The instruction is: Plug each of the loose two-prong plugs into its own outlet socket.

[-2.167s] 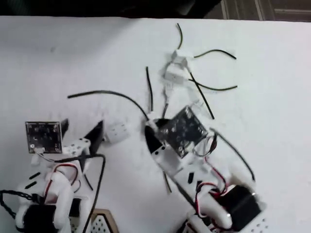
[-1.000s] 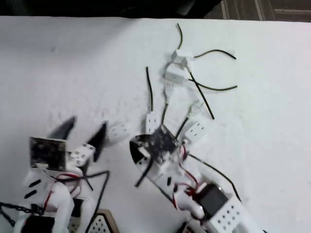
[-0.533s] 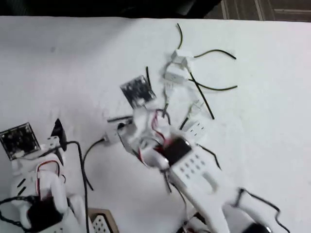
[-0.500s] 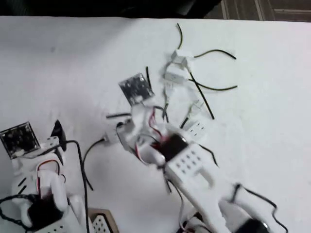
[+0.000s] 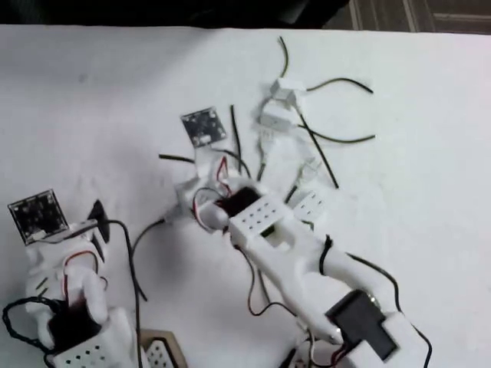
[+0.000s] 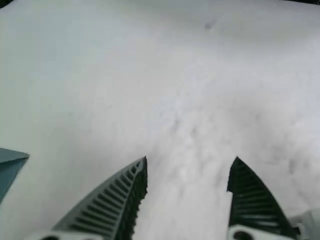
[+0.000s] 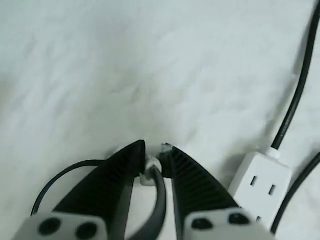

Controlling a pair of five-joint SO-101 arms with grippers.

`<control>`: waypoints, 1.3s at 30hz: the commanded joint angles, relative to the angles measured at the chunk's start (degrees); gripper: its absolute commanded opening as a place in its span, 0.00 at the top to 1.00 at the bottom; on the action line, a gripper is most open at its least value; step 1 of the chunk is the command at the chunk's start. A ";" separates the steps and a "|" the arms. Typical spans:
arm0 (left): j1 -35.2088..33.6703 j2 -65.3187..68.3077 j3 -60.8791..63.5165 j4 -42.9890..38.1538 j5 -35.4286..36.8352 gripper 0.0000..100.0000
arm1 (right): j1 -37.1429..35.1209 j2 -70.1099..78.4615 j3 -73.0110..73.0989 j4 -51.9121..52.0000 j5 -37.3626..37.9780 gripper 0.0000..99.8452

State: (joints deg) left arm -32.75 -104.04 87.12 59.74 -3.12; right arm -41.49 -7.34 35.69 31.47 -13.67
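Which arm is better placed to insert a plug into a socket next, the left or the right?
Right. The right gripper is shut on what looks like a plug, and an outlet socket lies just beside it. The left gripper is open over bare table, holding nothing.

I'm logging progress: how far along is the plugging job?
Done: nothing clearly; the white connectors at the far side may be joined, I cannot tell. In hand: the right gripper is shut on a white plug. Left: the outlet socket beside it shows empty slots; the left gripper hangs open.

Right arm (image 5: 284,245) among white sockets (image 5: 311,204) and black cords (image 5: 341,139), left arm (image 5: 69,291) well apart.
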 commanded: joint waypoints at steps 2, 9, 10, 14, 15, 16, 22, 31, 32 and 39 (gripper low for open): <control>-0.31 -0.48 -0.26 -0.79 0.53 0.74 | 1.54 -0.04 -2.37 -1.01 3.60 0.98; -0.31 -0.48 -0.18 -0.79 0.53 0.74 | 1.45 -0.04 -1.05 -0.92 4.31 0.98; -0.31 -0.48 -0.18 -0.79 0.53 0.74 | 1.10 -0.04 -0.62 -0.92 4.31 0.98; -0.31 -0.48 -0.18 -0.79 0.53 0.74 | 0.66 0.04 1.58 -1.01 7.21 0.98; -0.31 -0.48 -0.18 -0.79 0.53 0.74 | 0.66 0.04 2.02 -1.01 7.82 0.98; -0.31 -0.48 -0.18 -0.79 0.53 0.74 | 0.66 0.04 2.37 -1.01 8.26 0.98; -0.31 -0.48 -0.18 -0.79 0.53 0.74 | 0.22 0.04 3.16 -1.01 8.70 0.98; -0.31 -0.48 -0.18 -0.79 0.53 0.74 | -3.47 8.31 2.90 -3.30 11.43 0.98; -0.31 -0.48 -0.18 -0.79 0.53 0.74 | -3.47 9.45 2.99 -4.35 12.48 0.98; -0.31 -0.48 -0.18 -0.79 0.53 0.74 | -3.38 10.51 3.16 -5.93 13.89 0.98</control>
State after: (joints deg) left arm -32.66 -104.04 87.12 59.74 -3.12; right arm -43.52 2.15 38.33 25.67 -0.48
